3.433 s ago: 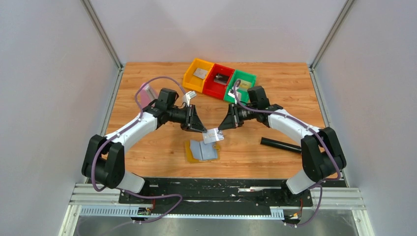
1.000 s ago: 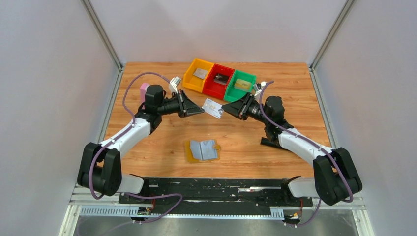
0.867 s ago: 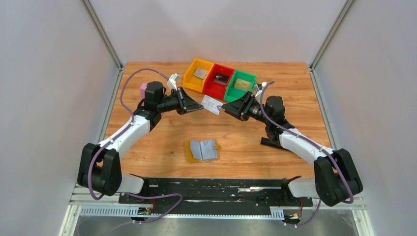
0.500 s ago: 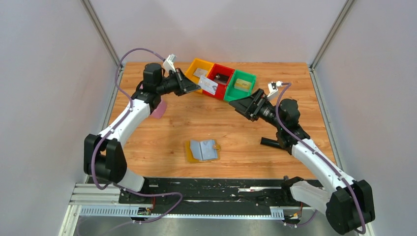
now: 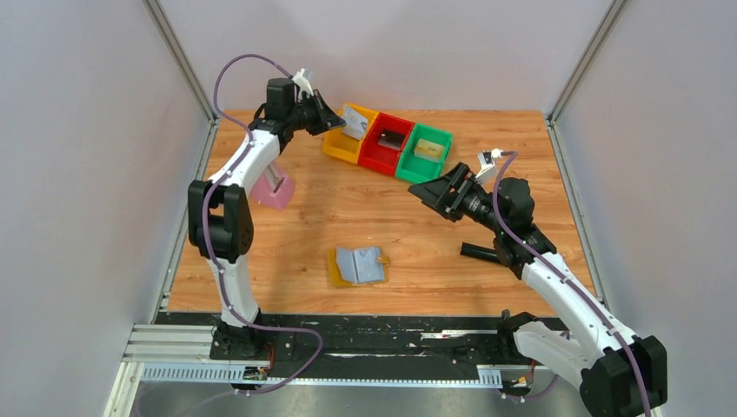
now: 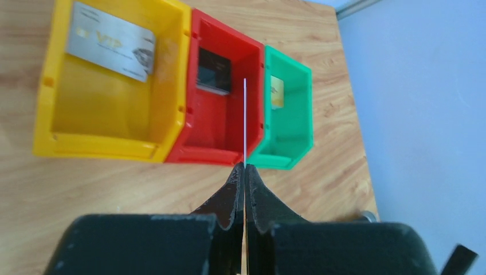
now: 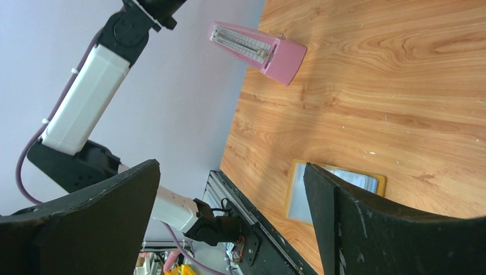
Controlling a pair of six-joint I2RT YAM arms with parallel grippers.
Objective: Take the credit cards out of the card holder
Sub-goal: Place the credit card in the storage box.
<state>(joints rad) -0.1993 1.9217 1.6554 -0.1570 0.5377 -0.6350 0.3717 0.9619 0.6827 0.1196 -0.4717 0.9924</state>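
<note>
The card holder (image 5: 358, 266) lies open on the table near the front middle, light blue inside with a mustard rim. It also shows in the right wrist view as the card holder (image 7: 297, 195). My left gripper (image 5: 335, 123) is shut on a silver credit card (image 5: 355, 119), held in the air over the yellow bin (image 5: 341, 144). In the left wrist view the gripper (image 6: 245, 167) pinches that card (image 6: 245, 120) edge-on. My right gripper (image 5: 432, 188) hangs open and empty right of centre, its jaws spread wide in its own view (image 7: 231, 166).
In the yellow bin (image 6: 97, 146) lies a silver card (image 6: 112, 40). The red bin (image 6: 200, 154) holds a dark card (image 6: 214, 71) and the green bin (image 6: 286, 157) a golden one (image 6: 277, 91). A pink block (image 5: 274, 189) stands at the left; a black rod (image 5: 482, 252) lies at the right.
The right gripper let go of the silver card and drew back to the right, jaws wide. The left arm carried the card up and back to above the yellow bin.
</note>
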